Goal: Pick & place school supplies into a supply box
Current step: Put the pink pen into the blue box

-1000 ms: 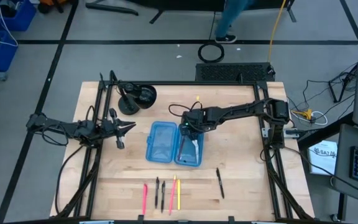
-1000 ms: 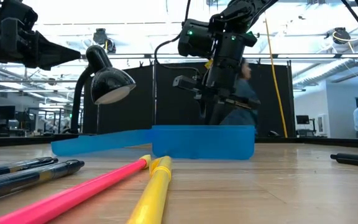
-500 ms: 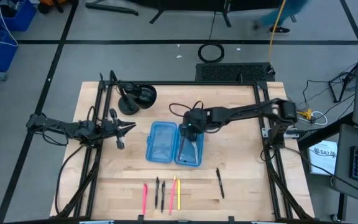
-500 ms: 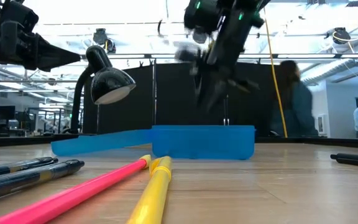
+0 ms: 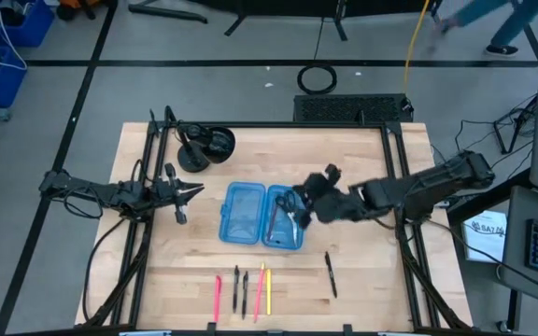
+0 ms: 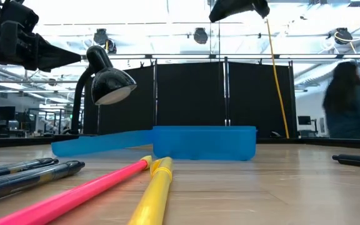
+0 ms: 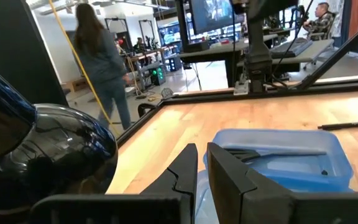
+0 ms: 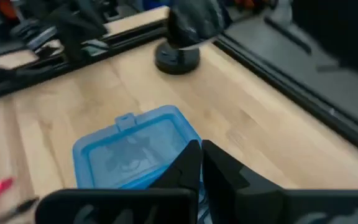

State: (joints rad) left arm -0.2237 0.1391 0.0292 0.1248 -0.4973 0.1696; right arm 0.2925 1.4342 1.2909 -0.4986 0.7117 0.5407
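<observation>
My right gripper (image 5: 299,213), clenched and empty, hovers mid-frame over the supply box (image 5: 261,215) edge; bare table (image 5: 362,261) lies lower right. Left gripper (image 5: 194,190) slightly open, centre-left.

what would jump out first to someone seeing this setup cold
The open light-blue supply box at the table's middle, with scissors lying in its right half. Over that half's right edge hangs the right tool, shut and empty. A row of pens and pencils, pink and yellow among them, lies near the front edge, and a black desk lamp stands at the back left.
</observation>
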